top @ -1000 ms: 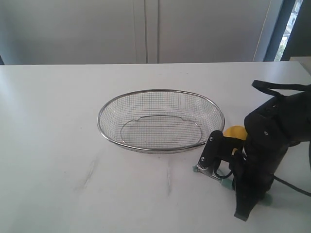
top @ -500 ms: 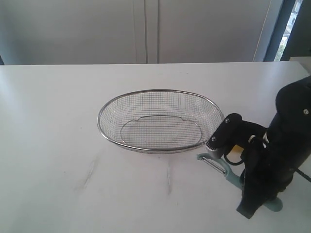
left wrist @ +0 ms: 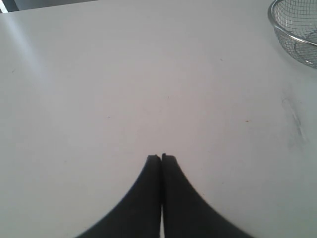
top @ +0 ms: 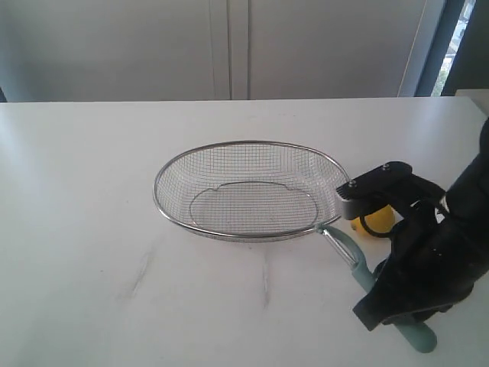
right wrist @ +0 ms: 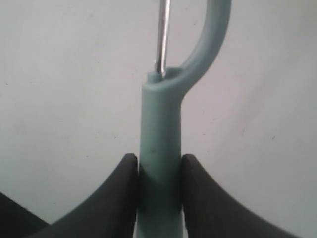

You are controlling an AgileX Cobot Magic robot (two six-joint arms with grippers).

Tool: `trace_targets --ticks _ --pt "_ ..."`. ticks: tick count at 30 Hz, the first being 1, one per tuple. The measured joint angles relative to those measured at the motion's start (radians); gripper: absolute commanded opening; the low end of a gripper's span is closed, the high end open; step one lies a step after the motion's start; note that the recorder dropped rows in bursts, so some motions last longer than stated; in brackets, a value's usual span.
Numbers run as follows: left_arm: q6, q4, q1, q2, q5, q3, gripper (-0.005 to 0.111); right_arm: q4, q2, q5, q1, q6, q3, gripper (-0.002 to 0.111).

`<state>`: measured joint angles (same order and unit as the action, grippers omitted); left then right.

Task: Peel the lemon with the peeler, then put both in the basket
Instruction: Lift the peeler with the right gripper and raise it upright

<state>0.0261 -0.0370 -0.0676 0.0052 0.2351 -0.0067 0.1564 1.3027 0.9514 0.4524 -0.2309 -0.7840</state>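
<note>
- The long pale teal-green plastic handle of the Y-shaped peeler point(right wrist: 158, 144) is clamped between the two black fingers of the right end effector point(right wrist: 159, 161), which is closed partway on it.
- In the exterior view the peeler point(top: 354, 258) is seen slanting from the black arm towards the wide, shallow oval basket of silver wire mesh point(top: 252, 143); its metal-bladed head is found just beside the basket's near right rim.
- It cannot be told whether the peeler's head touches the white worktop point(top: 92, 229).
- The small bright yellow lemon point(top: 380, 220) is seen on the worktop just beside the right end of the basket, partly hidden by a black part of the right arm.
- Nothing is seen inside the basket.
- The left end effector point(left wrist: 161, 157) is shown with its black fingers pressed together and nothing between them, above bare worktop.
- Only an edge of the basket point(left wrist: 277, 27) is caught in the left wrist view, well apart from that end effector.
</note>
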Motion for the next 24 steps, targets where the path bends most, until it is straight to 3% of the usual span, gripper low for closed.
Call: trace_targets --ticks 10,24 --pt "0.0 0.0 0.0 0.0 0.0 0.0 0.0 -0.079 -0.17 0.095 0.0 0.002 -0.001 0.0" --pt "0.0 0.0 0.0 0.0 0.0 0.0 0.0 -0.098 -0.35 0.081 0.0 0.027 -0.001 0.0"
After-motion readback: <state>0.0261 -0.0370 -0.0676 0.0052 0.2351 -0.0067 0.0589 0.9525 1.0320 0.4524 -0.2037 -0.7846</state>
